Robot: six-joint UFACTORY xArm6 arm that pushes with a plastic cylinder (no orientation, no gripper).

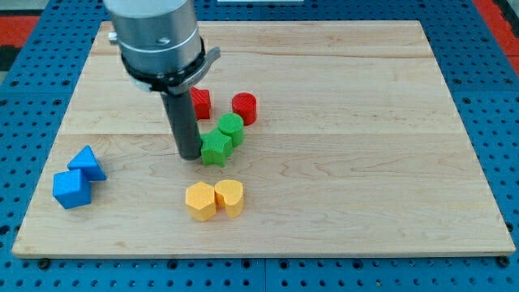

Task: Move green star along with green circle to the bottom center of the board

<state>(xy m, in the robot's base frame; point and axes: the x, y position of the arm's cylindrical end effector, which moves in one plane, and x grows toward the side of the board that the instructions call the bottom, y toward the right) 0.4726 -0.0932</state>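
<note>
A: Listing the contents of the tabletop (365, 122), starting with the task pieces. Where does my tip (190, 156) stand?

B: Entry one: my tip, lower end of the dark rod, rests just left of the green star (215, 148), touching or nearly touching it. No hand is fitted, so there is nothing to read as apart or together.

A: And the green circle (231, 127)?

B: Entry two: green circle, touching the star on its upper right. Both sit near the middle of the board, a little left of centre.

A: Other stock?

B: Red circle (244, 108) just above the green circle; a red block (200, 103), shape unclear, partly behind the rod. Yellow hexagon (200, 201) and yellow heart (230, 197), touching, below the star. Blue triangle (87, 163) and blue cube (71, 188) together at the view's left.
</note>
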